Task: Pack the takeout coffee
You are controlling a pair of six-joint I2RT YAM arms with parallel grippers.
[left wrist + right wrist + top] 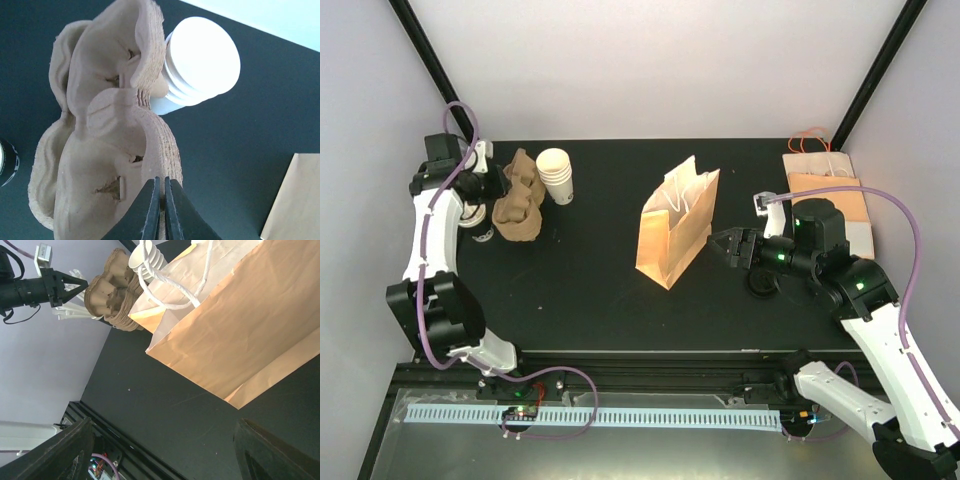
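A black round lid, seemingly the takeout coffee, peeks out just below my right wrist; its cup is hidden by the arm. The brown paper bag stands open mid-table, and fills the upper right of the right wrist view as the bag. My right gripper is open, pointing at the bag's right side with nothing between its fingers. My left gripper is at the far left, shut just above the rim of a brown pulp cup carrier, the top one of a stack.
A stack of lidless white cups lies beside the carriers. A dark cup with white stirrers stands by the left arm. Flat paper bags lie at the back right. The table's front rail runs below.
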